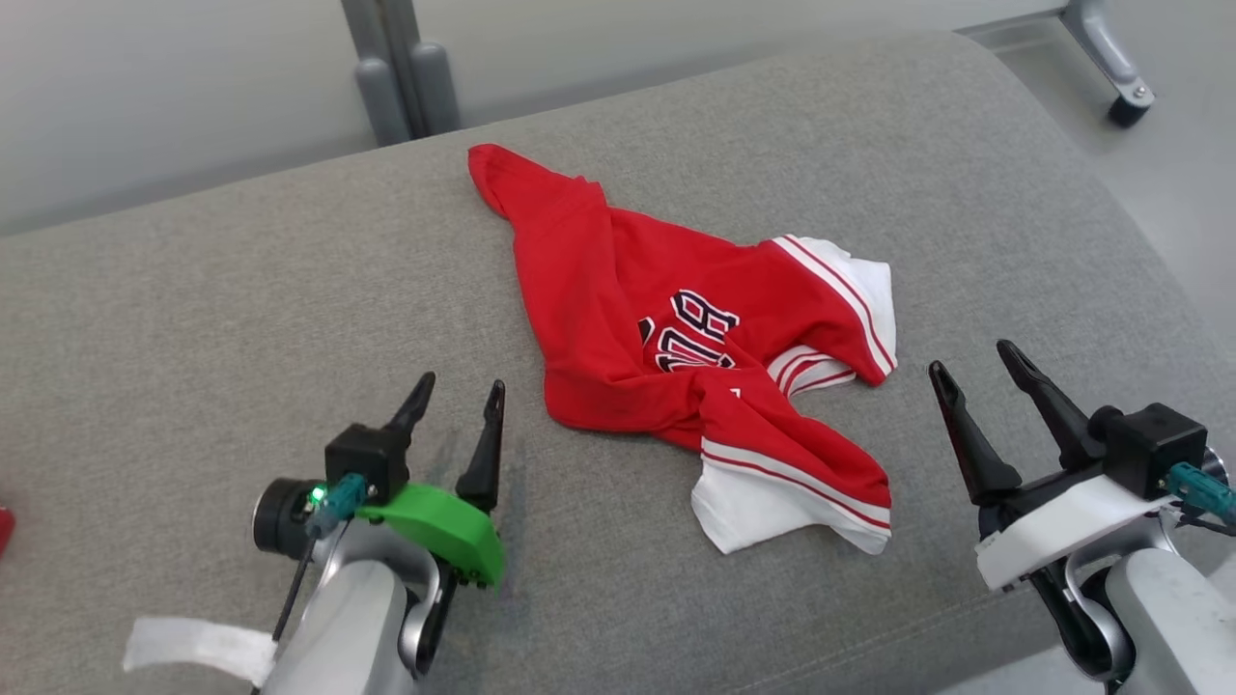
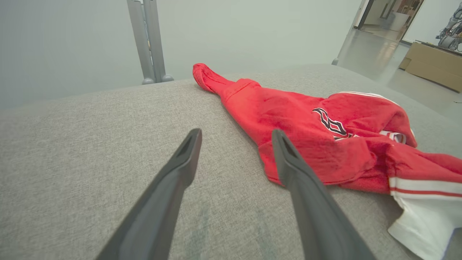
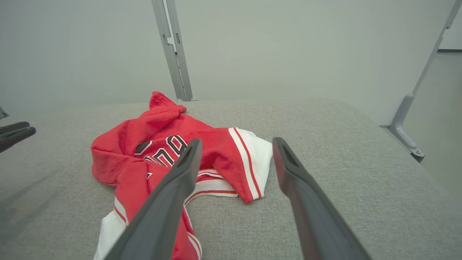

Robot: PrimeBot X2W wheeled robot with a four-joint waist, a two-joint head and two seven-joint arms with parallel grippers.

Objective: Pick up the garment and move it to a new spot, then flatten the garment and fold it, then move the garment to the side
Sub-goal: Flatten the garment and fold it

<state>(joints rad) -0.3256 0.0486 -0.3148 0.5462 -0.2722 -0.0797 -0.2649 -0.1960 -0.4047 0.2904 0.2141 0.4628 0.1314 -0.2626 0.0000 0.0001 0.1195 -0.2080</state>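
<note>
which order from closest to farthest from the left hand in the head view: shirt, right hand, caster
1. shirt: just right of the left hand, on the cushion.
2. right hand: beyond the shirt, at the lower right.
3. caster: on the floor past the cushion's far right corner.

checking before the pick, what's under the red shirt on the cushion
The red shirt lies crumpled straight on the grey cushion, whose fabric shows all around it. Its own folds cover part of the dark lettering; anything beneath the bunched middle is hidden.
</note>
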